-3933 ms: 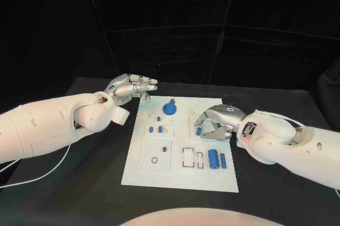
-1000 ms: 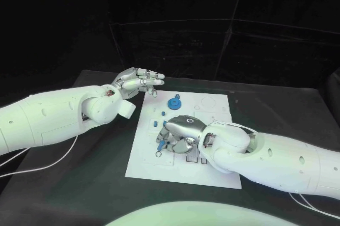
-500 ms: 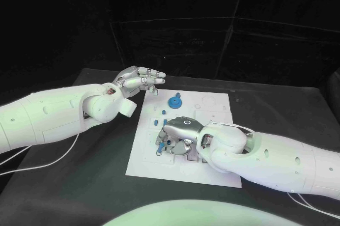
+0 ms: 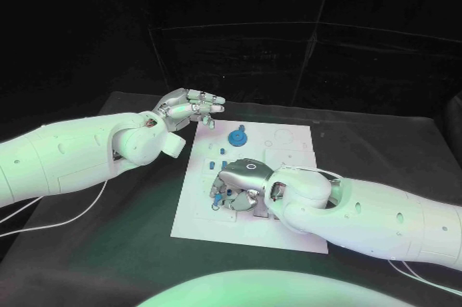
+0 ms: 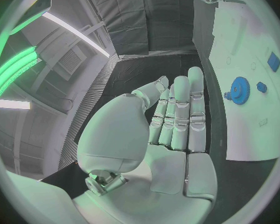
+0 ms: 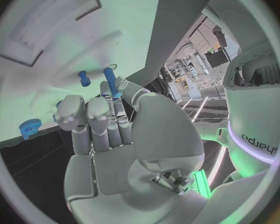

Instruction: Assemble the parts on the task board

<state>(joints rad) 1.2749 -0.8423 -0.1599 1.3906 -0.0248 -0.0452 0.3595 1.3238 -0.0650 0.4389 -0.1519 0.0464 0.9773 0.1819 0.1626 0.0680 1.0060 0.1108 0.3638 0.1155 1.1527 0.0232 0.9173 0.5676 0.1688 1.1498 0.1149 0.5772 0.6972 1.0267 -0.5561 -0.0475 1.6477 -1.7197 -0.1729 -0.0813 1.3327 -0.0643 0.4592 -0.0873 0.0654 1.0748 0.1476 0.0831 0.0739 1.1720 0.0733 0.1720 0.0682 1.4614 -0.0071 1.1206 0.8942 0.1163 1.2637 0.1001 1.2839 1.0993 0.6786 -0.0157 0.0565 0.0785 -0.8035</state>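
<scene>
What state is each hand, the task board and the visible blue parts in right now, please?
left hand: raised beside the task board's far left corner, holding nothing, fingers apart.
right hand: low over the board's middle, pinching a blue peg.
task board: flat on the black table.
blue gear: sitting on the board's far part, untouched.
small blue peg: on the board, left of the right hand, untouched.

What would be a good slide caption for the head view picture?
Right hand holds a blue peg over the white task board while the left hand hovers empty beside its far corner.
</scene>
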